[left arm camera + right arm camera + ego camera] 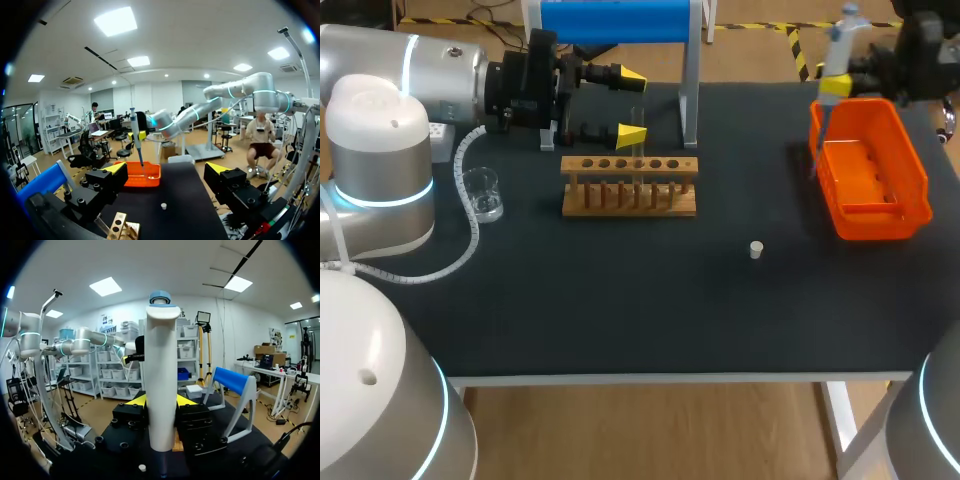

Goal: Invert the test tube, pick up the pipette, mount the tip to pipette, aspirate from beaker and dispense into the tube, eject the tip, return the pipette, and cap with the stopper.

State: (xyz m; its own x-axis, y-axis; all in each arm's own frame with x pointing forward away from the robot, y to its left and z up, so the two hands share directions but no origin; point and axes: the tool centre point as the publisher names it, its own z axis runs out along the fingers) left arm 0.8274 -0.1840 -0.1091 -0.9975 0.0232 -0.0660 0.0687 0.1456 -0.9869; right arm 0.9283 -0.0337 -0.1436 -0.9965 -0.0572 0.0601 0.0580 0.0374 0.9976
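Note:
My right gripper (835, 88) is shut on the white pipette (841, 48) and holds it upright over the far end of the orange bin (910, 175), its thin lower end reaching down toward the bin. In the right wrist view the pipette (161, 380) stands between the fingers. My left gripper (632, 105) is wide open and empty, just behind the wooden tube rack (630, 186). A clear test tube (640, 150) stands upright in the rack by the nearer fingertip. The glass beaker (483, 193) is left of the rack. The small white stopper (756, 249) lies on the mat.
A blue roll on a white stand (615, 20) rises at the back, behind the left gripper. From the left wrist, the orange bin (150, 176), the stopper (163, 205) and the rack (120, 227) lie ahead. The table's front edge (670, 378) is near.

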